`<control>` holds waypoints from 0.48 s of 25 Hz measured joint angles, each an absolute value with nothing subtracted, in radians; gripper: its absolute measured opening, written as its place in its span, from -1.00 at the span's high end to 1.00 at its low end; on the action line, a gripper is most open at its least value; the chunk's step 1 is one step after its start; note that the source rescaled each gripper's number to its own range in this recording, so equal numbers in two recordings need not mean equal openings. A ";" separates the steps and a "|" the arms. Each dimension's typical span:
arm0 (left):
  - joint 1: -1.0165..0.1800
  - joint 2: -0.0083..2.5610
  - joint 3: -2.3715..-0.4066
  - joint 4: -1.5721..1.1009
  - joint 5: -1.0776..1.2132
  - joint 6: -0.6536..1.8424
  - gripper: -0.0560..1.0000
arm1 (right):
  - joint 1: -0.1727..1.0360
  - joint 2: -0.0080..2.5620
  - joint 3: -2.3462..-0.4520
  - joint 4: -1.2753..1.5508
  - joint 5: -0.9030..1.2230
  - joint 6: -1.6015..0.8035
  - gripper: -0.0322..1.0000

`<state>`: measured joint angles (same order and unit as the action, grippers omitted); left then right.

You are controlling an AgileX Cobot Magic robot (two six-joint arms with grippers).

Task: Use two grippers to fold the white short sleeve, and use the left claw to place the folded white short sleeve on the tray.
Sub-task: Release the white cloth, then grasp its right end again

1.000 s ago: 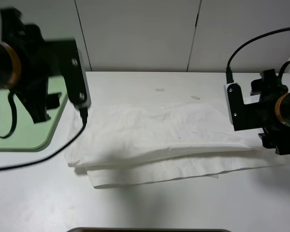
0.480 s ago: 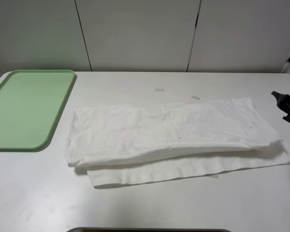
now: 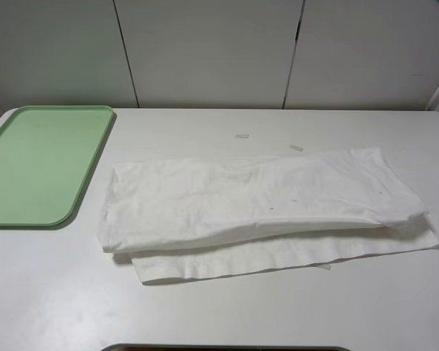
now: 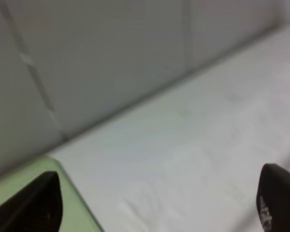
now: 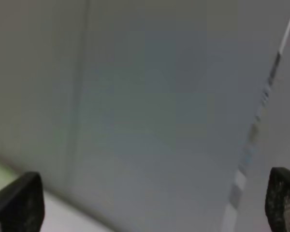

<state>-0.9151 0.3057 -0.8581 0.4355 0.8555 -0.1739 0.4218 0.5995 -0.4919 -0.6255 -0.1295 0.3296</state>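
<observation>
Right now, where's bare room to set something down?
The green tray is bare. The table is free in front of the folded white T-shirt, and behind it except two small tape strips. The shirt fills the middle.

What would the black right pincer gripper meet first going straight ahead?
Probably the pale grey wall panel, which fills the view ahead of the black right gripper; distance is unclear.

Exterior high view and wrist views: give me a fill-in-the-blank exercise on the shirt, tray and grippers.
1. The white short sleeve lies folded on the ____, not on the tray.
2. The tray's colour is pale ____.
3. The left gripper and the right gripper both stand ____, holding nothing.
Missing words: table; green; open.
</observation>
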 joint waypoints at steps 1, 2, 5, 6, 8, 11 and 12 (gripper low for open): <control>-0.915 0.251 -0.858 0.323 0.940 -0.079 -0.60 | 0.422 0.599 -0.492 -0.626 -0.129 0.330 -1.00; -0.915 0.228 -0.858 0.265 0.989 -0.036 -0.60 | 0.422 0.584 -0.492 -0.504 -0.194 0.333 -1.00; -0.915 0.189 -0.857 0.180 1.054 -0.010 -0.60 | 0.422 0.581 -0.492 -0.431 -0.268 0.337 -1.00; -0.915 0.172 -0.854 0.144 1.084 -0.015 -0.60 | 0.422 0.580 -0.492 -0.431 -0.272 0.337 -1.00; -0.915 0.141 -0.811 0.095 1.162 -0.032 -0.60 | 0.422 0.580 -0.492 -0.431 -0.275 0.337 -1.00; -0.915 0.133 -0.768 0.092 1.162 -0.039 -0.64 | 0.422 0.580 -0.492 -0.431 -0.277 0.337 -1.00; -0.915 0.131 -0.759 0.092 1.162 -0.041 -0.66 | 0.422 0.580 -0.492 -0.431 -0.277 0.337 -1.00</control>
<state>-0.9151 0.1313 -0.7593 0.0923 1.1623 -0.0414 0.4218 0.5797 -0.4919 -0.4313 -0.2766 0.3367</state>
